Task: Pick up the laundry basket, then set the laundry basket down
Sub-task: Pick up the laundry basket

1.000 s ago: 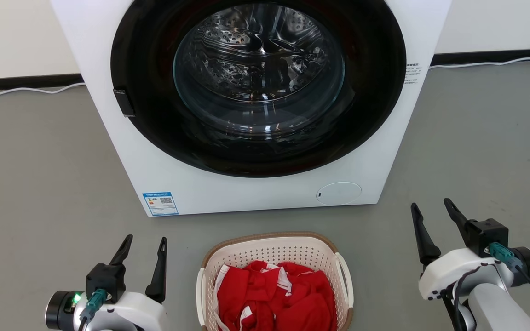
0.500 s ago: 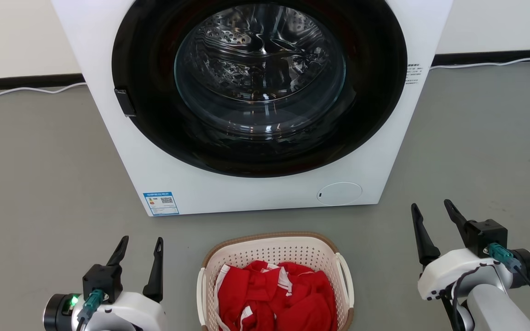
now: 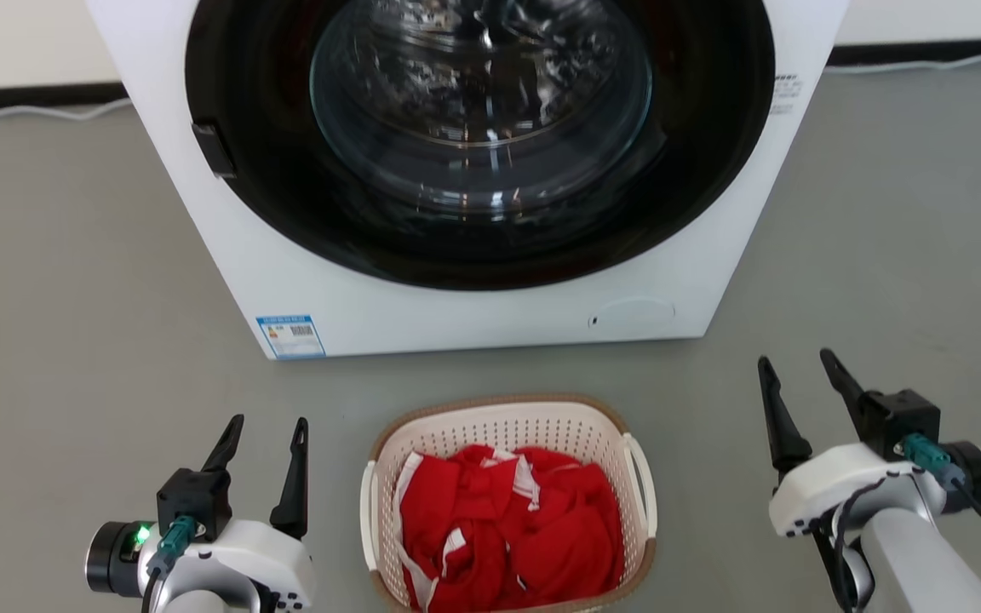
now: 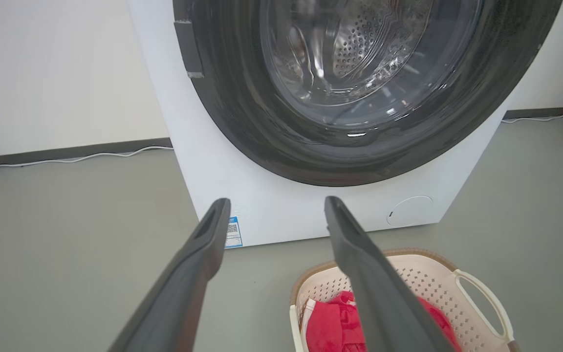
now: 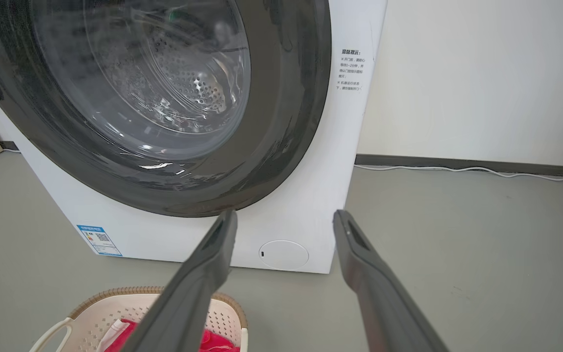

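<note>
The laundry basket (image 3: 490, 428), cream with perforated walls, a brown rim and white side handles, stands on the grey floor at the bottom centre of the head view, full of red clothes (image 3: 507, 528). My left gripper (image 3: 267, 426) is open to the basket's left, clear of it. Open too, my right gripper (image 3: 797, 364) hangs further off on the basket's right. In the left wrist view the basket (image 4: 423, 278) lies low on the right, past the gripper (image 4: 275, 205). The right wrist view has the basket (image 5: 115, 305) at the lower left of the gripper (image 5: 284, 217).
A white washing machine (image 3: 456, 319) with a shut dark round door (image 3: 482, 136) stands just behind the basket. White cables (image 3: 31, 112) run along the dark skirting at the wall. Grey floor (image 3: 73, 281) spreads on both sides of the machine.
The head camera has tilted down, so the washing machine and basket sit higher in the picture. Both grippers stay open in about the same places beside the basket.
</note>
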Motion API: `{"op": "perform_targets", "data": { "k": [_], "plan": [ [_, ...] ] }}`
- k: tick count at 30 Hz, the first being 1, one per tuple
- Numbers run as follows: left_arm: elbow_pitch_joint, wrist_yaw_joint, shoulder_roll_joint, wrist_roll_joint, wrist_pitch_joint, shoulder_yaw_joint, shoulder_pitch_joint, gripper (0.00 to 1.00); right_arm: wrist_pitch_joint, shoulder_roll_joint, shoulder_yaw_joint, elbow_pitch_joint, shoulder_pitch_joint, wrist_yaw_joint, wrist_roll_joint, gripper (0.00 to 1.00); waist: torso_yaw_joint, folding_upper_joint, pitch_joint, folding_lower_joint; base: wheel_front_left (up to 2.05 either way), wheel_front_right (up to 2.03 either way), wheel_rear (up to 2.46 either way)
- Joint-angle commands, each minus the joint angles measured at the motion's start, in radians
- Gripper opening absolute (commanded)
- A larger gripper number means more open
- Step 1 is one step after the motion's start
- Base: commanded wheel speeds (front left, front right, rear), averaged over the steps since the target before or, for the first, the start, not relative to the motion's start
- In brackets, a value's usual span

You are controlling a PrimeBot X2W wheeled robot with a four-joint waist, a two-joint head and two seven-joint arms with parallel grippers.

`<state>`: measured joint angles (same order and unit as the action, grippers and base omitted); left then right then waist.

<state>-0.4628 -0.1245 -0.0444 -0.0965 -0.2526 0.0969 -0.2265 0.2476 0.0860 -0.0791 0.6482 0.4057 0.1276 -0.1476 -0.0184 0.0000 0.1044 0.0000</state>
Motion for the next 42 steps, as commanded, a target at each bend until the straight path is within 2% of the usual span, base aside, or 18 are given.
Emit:
{"op": "perform_targets", "data": {
  "k": [1, 22, 29, 37, 42],
  "plan": [
    [0.021, -0.005, -0.014, -0.011, -0.009, -0.027, -0.044, 1.0, 0.014, -0.003, -0.015, -0.031, 0.034, 0.003, 0.009, 1.0, 0.001, 0.0, 0.031, 0.0, 0.0, 0.0, 0.0],
    [0.02, -0.006, -0.019, -0.065, -0.009, 0.006, -0.186, 1.0, 0.014, -0.031, 0.01, -0.088, 0.145, 0.003, 0.051, 1.0, 0.006, 0.0, 0.395, 0.0, 0.0, 0.0, 0.0],
    [-0.004, -0.006, -0.022, -0.08, -0.009, 0.004, -0.239, 1.0, 0.014, -0.035, -0.007, -0.094, 0.193, 0.003, 0.057, 1.0, 0.002, 0.0, 0.498, 0.0, 0.0, 0.0, 0.0],
    [-0.075, -0.006, -0.023, -0.131, -0.009, 0.012, -0.325, 1.0, 0.014, -0.036, -0.076, -0.068, 0.25, 0.003, 0.022, 1.0, 0.003, 0.0, 0.623, 0.0, 0.0, 0.0, 0.0],
    [-0.131, -0.006, -0.036, -0.155, -0.009, 0.048, -0.37, 1.0, 0.014, -0.036, -0.107, -0.041, 0.278, 0.003, -0.006, 1.0, -0.002, 0.0, 0.675, 0.0, 0.0, 0.0, 0.0]
  ]
}}
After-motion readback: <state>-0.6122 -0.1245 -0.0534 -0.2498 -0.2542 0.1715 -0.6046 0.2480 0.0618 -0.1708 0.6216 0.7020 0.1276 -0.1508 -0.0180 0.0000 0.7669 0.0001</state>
